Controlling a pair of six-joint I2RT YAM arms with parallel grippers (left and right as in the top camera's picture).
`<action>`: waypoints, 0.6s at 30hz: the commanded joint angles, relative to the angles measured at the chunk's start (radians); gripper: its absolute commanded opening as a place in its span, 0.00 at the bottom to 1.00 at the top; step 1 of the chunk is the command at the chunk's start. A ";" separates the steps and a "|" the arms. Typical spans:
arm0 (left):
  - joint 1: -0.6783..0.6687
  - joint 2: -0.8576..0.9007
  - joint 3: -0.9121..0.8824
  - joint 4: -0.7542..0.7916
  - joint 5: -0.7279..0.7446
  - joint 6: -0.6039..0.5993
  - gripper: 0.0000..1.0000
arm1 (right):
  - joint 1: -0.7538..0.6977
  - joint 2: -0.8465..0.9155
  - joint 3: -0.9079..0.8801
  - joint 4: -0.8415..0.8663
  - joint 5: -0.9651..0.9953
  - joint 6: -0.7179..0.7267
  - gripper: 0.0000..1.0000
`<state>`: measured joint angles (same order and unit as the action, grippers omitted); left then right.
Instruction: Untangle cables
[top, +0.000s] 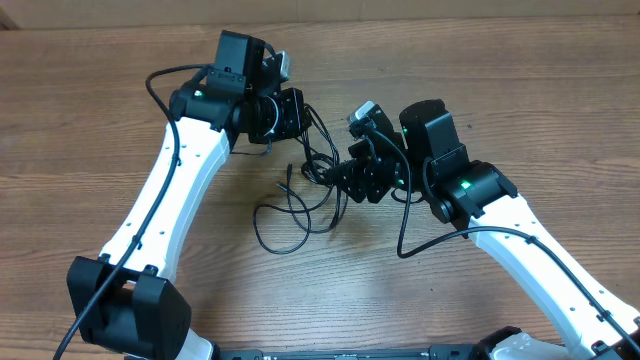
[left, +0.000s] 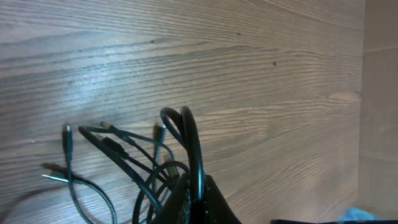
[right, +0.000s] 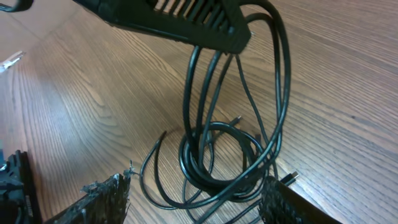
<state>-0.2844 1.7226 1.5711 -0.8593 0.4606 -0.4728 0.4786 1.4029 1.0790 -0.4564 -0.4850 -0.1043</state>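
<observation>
overhead / cables: black tangle of cables (top: 305, 195) near the middle of the table (top: 80, 120); loose loops trail toward the near edge and some strands rise to the left gripper.
overhead / left gripper: (top: 288, 115) on the far-left side of the tangle, with the raised strands running into it.
overhead / right gripper: (top: 352, 178) just beside the tangle on its right; jaw gap cannot be told from here.
left wrist / left gripper: (left: 198, 196) clamped tight on cables (left: 186, 130), which arch over it in a loop; plugs (left: 67, 135) lie spread on the wood.
right wrist / left gripper: at top of view (right: 199, 25); several strands hang from it to coiled cables (right: 211, 168) on the table.
right wrist / right gripper: (right: 196, 193) jaws wide, holding nothing; the coil lies beyond its fingers (right: 106, 199), which are high over the wood.
step (judged): left lifts the bundle and right is set to take part of the coil; separation barely begun, strands looped through one another.
next move (judged): close right on one strand only, low at the coil, then draw it toward the right edge; taking the whole coil would likely tighten the knot.
</observation>
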 joint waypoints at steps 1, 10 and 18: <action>-0.029 0.007 0.008 0.014 0.034 -0.068 0.04 | 0.005 0.008 0.014 0.007 -0.018 0.003 0.67; -0.079 0.007 0.008 0.094 0.091 -0.105 0.04 | 0.005 0.113 0.014 0.043 -0.051 0.003 0.67; -0.109 0.007 0.008 0.101 0.092 -0.111 0.04 | 0.005 0.119 0.014 0.083 -0.078 0.003 0.47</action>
<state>-0.3805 1.7229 1.5711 -0.7692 0.5243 -0.5606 0.4786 1.5200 1.0790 -0.3763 -0.5449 -0.1009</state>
